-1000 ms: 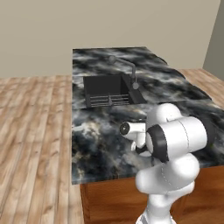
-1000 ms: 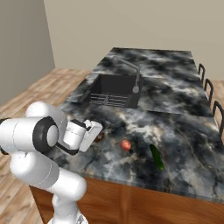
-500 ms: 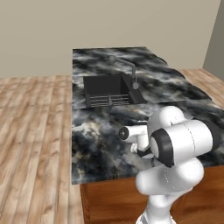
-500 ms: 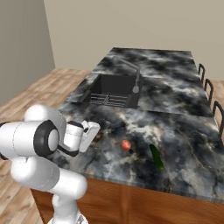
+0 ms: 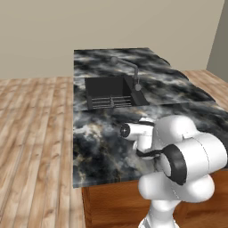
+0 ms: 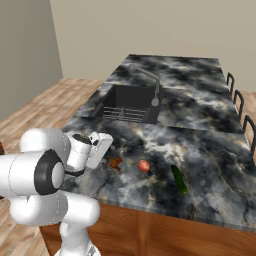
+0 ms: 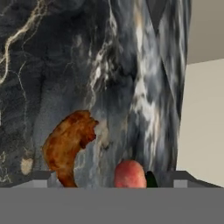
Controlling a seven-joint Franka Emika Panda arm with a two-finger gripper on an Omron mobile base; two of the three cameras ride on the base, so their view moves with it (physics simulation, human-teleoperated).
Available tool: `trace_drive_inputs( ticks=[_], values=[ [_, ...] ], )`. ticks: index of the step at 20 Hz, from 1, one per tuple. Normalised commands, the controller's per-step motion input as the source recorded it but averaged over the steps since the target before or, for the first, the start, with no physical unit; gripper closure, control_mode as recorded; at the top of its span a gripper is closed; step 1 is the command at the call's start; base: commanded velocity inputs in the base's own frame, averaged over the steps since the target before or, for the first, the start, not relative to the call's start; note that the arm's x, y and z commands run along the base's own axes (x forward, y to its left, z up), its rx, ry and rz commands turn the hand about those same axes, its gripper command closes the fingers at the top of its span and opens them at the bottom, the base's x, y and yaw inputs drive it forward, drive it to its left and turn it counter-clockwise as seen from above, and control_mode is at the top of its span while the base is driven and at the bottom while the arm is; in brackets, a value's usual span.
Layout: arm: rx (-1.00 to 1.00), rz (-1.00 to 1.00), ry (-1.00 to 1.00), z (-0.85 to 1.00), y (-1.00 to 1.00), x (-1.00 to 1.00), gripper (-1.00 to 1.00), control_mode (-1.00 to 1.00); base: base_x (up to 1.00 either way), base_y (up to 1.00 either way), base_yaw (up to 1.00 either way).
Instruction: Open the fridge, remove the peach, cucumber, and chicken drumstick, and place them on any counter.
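The orange-brown chicken drumstick (image 7: 68,146) (image 6: 116,162) lies on the marbled counter (image 6: 200,125), free of the fingers. My gripper (image 7: 113,180) (image 6: 109,151) hangs just above it, open, with its tips wide apart and nothing between them. To the drumstick's right rests the round red-orange peach (image 6: 144,165) (image 7: 129,174). Further right on the same counter is the dark green cucumber (image 6: 179,179), of which a sliver (image 7: 151,179) peeks past the peach in the hand view. The fridge is out of view.
A black sink (image 6: 130,102) (image 5: 111,91) with a curved faucet (image 6: 150,82) is set in the counter beyond the food. Dark chair backs (image 6: 240,102) line the counter's far right side. Wooden floor (image 5: 31,124) lies to the left, and the counter's front edge is close under the hand.
The jaws have opened wide and let the drumstick go onto the counter. The arm has shifted slightly; peach and cucumber have not moved.
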Motion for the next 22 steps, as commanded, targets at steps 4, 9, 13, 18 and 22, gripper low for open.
trace_drive_inputs(
  ticks=[4, 9, 13, 18, 22],
  values=[
    [0.07, -0.14, 0.0, 0.94, 0.0, -0.04, -1.0, -1.0, 0.0, 0.0, 0.0],
    [0.15, -0.13, 0.0, 1.0, -0.09, -0.39, -1.0, -1.0, 0.0, 0.0, 0.0],
    [0.2, -0.13, 0.0, 1.0, -0.18, -0.63, -1.0, -1.0, 0.0, 0.0, 0.0],
    [0.17, -0.13, -0.01, 1.0, -0.22, -0.79, -1.0, -1.0, 0.0, 0.0, 0.0],
    [0.11, -0.08, -0.04, 1.0, -0.15, -0.84, -1.0, -1.0, 0.0, 0.0, 0.0]
  ],
)
